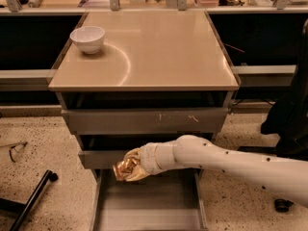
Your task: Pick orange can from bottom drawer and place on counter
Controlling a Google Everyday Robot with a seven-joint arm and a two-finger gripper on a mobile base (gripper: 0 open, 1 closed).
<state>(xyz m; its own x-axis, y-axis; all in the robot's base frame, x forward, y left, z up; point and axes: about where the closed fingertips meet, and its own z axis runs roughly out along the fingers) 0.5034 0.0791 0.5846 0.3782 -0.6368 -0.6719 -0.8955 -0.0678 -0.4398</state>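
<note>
The orange can is shiny golden-orange and dented. My gripper is shut on it and holds it in the air above the open bottom drawer, in front of the middle drawer's face. My white arm reaches in from the lower right. The drawer's flat grey floor shows bare below the can. The beige counter lies above, well higher than the can.
A white bowl stands at the counter's back left, next to a faint curved mark. The two upper grey drawers are slightly ajar. A black bar lies on the speckled floor at the left. A dark object stands at the right.
</note>
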